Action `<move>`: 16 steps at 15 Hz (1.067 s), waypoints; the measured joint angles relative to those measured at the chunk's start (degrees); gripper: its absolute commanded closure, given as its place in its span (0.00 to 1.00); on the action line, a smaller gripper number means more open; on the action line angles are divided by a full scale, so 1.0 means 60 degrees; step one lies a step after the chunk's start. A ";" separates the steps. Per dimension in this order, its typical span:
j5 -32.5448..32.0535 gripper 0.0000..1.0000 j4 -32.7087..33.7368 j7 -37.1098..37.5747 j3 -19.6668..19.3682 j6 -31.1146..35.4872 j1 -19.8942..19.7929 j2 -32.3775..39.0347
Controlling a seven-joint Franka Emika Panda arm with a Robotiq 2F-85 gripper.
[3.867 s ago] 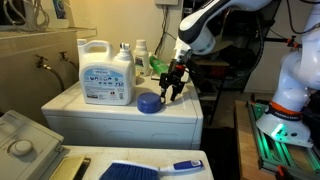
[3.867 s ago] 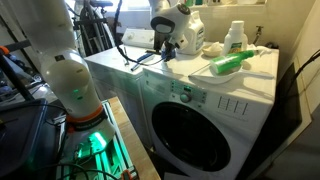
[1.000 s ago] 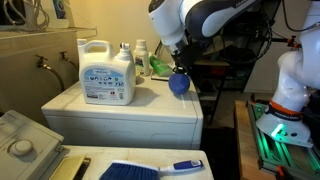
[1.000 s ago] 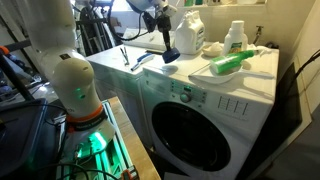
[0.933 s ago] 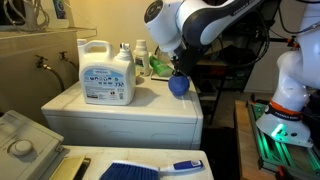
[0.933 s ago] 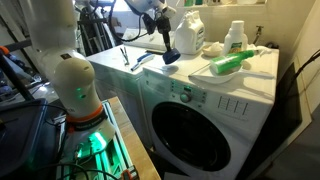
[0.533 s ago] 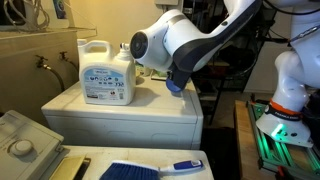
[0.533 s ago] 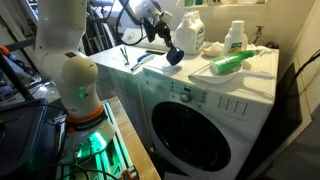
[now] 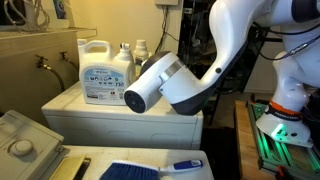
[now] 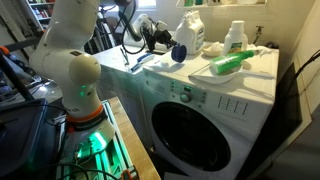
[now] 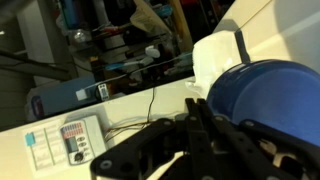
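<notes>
Wrist view is showing the blue cap [image 11: 265, 100] filling the right side of the picture, with the dark fingers [image 11: 175, 140] of the gripper [image 11: 212, 112] closing narrowly on its near wall and holding it clear of the surface. In an exterior view the cap [image 10: 180, 52] is hanging in the air above the washer top [image 10: 200, 82], toward the edge nearest the robot's base and just beside the white detergent jug [image 10: 193, 30]. It is looking like a light, stiff, hollow plastic piece with a smooth rounded wall. That wall is probably slippery, so a pinch across the rim is seeming the safest hold. The green bottle [image 10: 232, 62] is lying well apart, toward the far corner. The arm [image 9: 170, 85] is blocking cap and gripper entirely in an exterior view. The wrist picture is cutting the cap off at its right edge and blurring the fingertips, so which way its opening is facing cannot be told.
</notes>
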 measured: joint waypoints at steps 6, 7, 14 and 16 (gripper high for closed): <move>-0.2567 0.98 0.0237 -0.1474 -0.0099 -0.0734 0.0743 0.1139; -0.2858 0.97 0.0237 -0.1816 -0.0108 -0.0805 0.0829 0.1299; -0.3863 0.95 0.0303 -0.3237 -0.0113 -0.0930 0.1075 0.2024; -0.3877 0.98 0.0425 -0.3566 -0.0109 -0.1014 0.1114 0.2165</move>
